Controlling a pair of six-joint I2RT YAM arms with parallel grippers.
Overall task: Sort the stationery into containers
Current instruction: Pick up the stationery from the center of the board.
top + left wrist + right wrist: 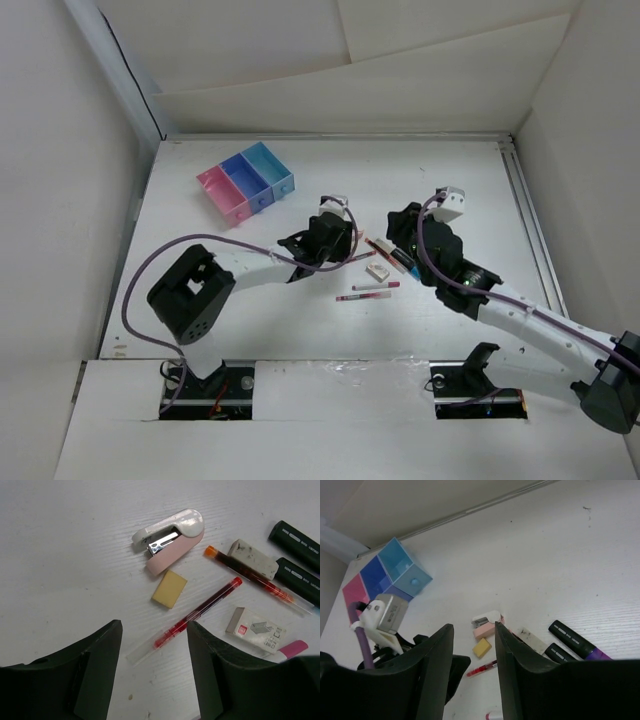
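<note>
The three joined containers (245,180), pink, medium blue and light blue, stand at the far left; they also show in the right wrist view (385,575). The stationery lies mid-table between the arms. My left gripper (152,672) is open and empty, low over the table, with the clear end of a red pen (195,612) between its fingers. Beyond it lie a yellow eraser (169,588), a dirty white eraser (252,558), a second red pen (255,580), two dark markers (300,577) and a box of staples (255,630). My right gripper (472,630) is open and empty, raised above the pile.
A pink and white stapler (172,537) lies just beyond the yellow eraser. In the top view two more pens (375,287) lie nearer the arm bases. White walls surround the table. The two grippers (345,250) (398,240) are close together.
</note>
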